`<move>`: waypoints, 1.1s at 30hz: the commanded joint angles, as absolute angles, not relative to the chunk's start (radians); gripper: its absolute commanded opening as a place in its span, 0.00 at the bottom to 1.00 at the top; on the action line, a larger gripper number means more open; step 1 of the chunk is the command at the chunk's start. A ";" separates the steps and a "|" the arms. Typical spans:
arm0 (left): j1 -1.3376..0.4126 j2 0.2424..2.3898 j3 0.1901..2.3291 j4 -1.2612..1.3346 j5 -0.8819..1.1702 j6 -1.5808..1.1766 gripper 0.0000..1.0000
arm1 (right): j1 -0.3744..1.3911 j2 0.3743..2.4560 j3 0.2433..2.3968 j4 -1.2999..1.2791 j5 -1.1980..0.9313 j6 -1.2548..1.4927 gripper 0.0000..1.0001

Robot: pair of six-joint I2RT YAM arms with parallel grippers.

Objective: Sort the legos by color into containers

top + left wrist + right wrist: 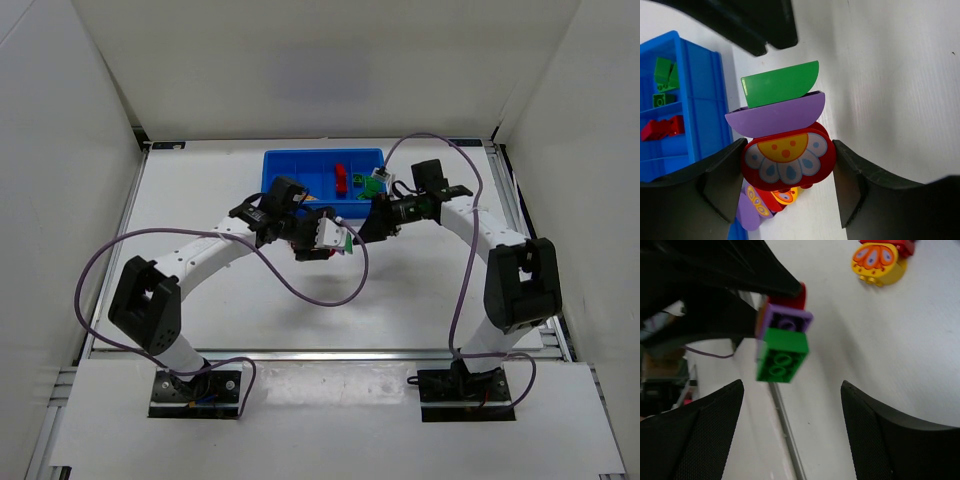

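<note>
Left fingers (720,182) clench a red lego (788,160) with purple (775,117) and green (780,85) stacked on it, off the tabletop (900,75) near the tray (715,100) — a separating step. Right fingers (890,430) gape before it — next, pinch the green and pull it free

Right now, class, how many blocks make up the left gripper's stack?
3: a red flower-printed block between the fingers, then a purple block, then a green block. More may hide behind.

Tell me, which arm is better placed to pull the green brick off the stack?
Right, probably. The left tool is busy gripping the red brick, while the open right tool directly faces the green brick at the other end.
</note>
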State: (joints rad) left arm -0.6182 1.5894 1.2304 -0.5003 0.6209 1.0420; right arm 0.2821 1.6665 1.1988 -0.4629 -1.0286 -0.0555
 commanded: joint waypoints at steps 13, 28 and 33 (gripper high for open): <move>-0.644 1.578 1.229 -0.407 0.555 1.011 0.46 | 0.354 1.700 1.307 -0.422 -1.121 0.041 0.82; -0.649 1.556 1.207 -0.388 0.548 1.023 0.45 | 0.327 1.724 1.319 -0.459 -1.042 -0.025 0.81; -0.649 1.545 1.189 -0.388 0.546 1.028 0.44 | 0.299 1.710 1.319 -0.465 -1.025 -0.029 0.81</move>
State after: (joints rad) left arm -0.6437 1.5951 1.2007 -0.4141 0.5308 1.0222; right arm 0.3191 1.7111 1.2869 -0.4515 -1.0477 -0.0032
